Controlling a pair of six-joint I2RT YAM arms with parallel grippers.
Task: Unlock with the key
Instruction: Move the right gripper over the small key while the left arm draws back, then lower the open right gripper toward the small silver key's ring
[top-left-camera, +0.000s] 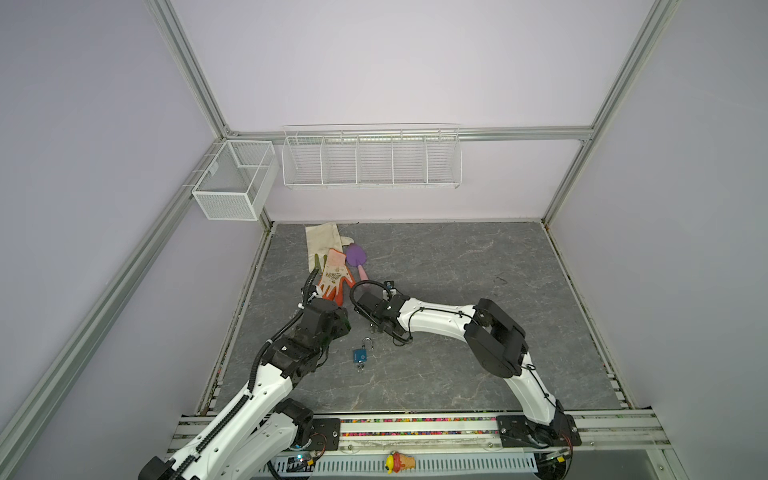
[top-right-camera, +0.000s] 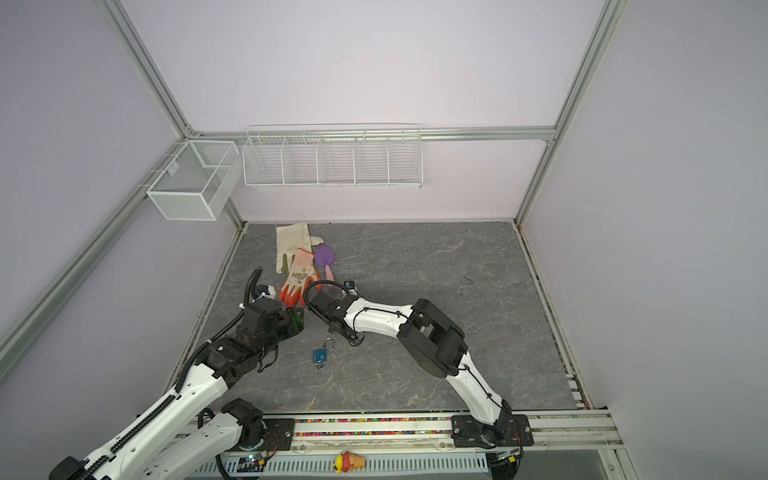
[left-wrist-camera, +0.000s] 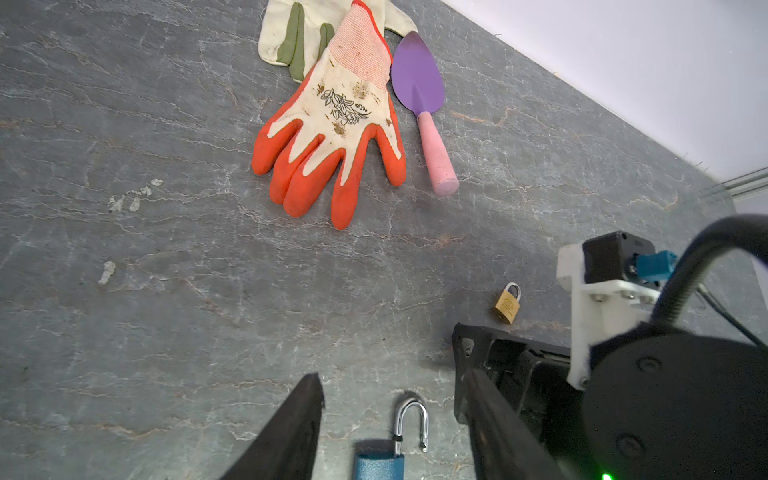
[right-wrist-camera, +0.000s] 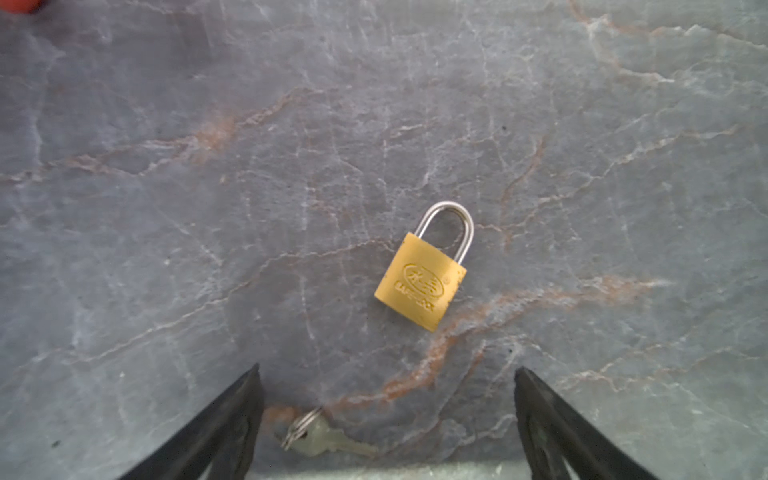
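Key (right-wrist-camera: 328, 442) on a small split ring lies flat on the grey marbled table (top-left-camera: 457, 299), clear of any lock; the right wrist view shows it between the fingers of the right gripper (right-wrist-camera: 386, 370). At the far left of the table in both top views, a cream glove (top-left-camera: 321, 245) lies against the back edge. An orange-fingered glove (top-left-camera: 335, 277) overlaps its nearer end, and a purple trowel (top-left-camera: 356, 257) with a pink handle sits just beside that. Nearer the front, the left gripper (left-wrist-camera: 392, 374) hovers with its fingers apart and nothing in them. A blue padlock (top-left-camera: 360, 354) lies on the table below and between them, its shackle sprung free on one side. Something small and metallic lies at the blue body's lower end, possibly a second key on a ring, though it is too small to tell. To its right, the right gripper points down at the table, spread wide and empty. Just ahead of its fingertips lies a brass padlock (right-wrist-camera: 420, 280), shackle shut, near the key but not touching it.
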